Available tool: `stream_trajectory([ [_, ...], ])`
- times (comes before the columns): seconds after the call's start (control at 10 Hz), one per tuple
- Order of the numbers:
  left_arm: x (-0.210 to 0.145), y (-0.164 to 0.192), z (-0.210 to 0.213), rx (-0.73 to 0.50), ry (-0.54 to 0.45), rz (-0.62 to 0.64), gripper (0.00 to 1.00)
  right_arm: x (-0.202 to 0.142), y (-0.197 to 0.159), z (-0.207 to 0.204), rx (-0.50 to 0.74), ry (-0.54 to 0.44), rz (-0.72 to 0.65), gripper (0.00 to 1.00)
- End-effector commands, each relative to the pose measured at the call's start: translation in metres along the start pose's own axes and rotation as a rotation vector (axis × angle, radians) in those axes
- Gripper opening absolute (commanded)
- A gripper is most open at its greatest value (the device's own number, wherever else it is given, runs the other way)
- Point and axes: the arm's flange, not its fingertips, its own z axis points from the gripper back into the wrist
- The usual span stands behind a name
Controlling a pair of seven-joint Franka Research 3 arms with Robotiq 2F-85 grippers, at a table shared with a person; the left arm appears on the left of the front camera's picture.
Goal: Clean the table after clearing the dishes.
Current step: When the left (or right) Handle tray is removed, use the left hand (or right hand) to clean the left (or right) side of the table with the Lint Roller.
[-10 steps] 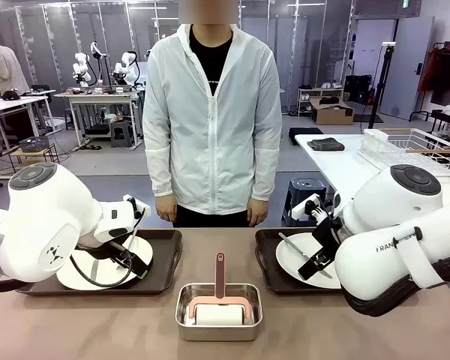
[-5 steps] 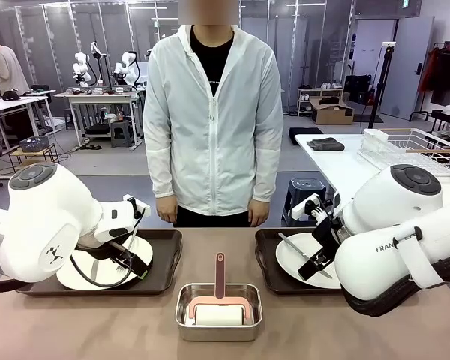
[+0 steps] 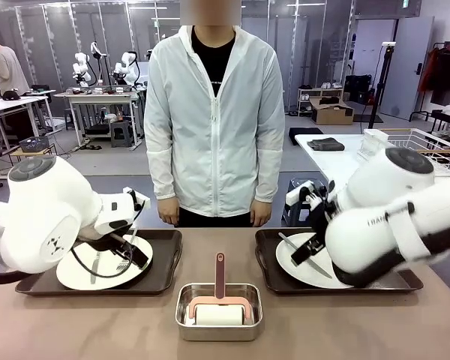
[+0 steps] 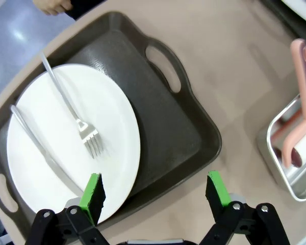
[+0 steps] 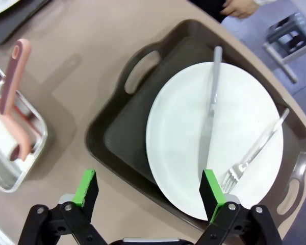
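Dishes and bench. The dishes sit in two sets on either side of the steel pan [image 3: 181,315] at the middle of the brown bench [image 3: 97,322]. You see the left tray [image 3: 165,262] to the pan's left and the right tray [image 3: 270,262] to its right, both a little farther toward the person [image 3: 214,127] than the pan. Each tray's long axis runs side to side along the bench.

The left plate [image 4: 51,153] lies toward the tray end away from the pan. Its left fork [image 4: 74,115] and left knife [image 4: 38,148] lie nearly side by side across it, the tines pointing toward the pincer. The right plate [image 5: 178,138] carries the right knife [image 5: 210,117] across its middle. The right fork [image 5: 255,153] lies at an angle to the knife, also with its tines toward the pincer.

Pincers. Your left pincer [image 4: 155,190] stands wide apart and holds nothing. It hangs above the left tray's near rim, one green pad over the plate's edge and the other over bare bench. Your right pincer [image 5: 149,188] is likewise spread wide and empty, with one pad over the right plate's edge and the other over bare bench on the pan's side.

Surroundings. A pink-handled roller [image 3: 220,274] lies in the pan, its handle pointing toward the person. The person stands beyond the pan at the far edge, arms down. Behind them is a workshop room with white-topped tables.
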Motion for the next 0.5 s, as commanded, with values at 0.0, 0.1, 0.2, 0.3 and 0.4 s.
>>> stream_trajectory([
  [0.0,0.02,0.027,0.026,-0.141,0.024,0.006,1.0,0.029,-0.033,0.011,0.156,0.043,-0.035,1.0],
  [0.1,0.029,0.04,0.036,-0.251,0.028,0.015,1.0,0.043,-0.042,0.015,0.217,0.045,-0.067,1.0],
  [0.2,0.038,0.056,0.045,-0.372,0.031,0.019,1.0,0.057,-0.055,0.018,0.314,0.054,-0.109,1.0],
  [0.3,0.045,0.07,0.049,-0.501,0.037,0.016,1.0,0.066,-0.068,0.014,0.402,0.07,-0.174,1.0],
  [0.4,0.051,0.084,0.052,-0.638,0.007,0.041,1.0,0.071,-0.081,0.011,0.507,0.087,-0.227,1.0],
])
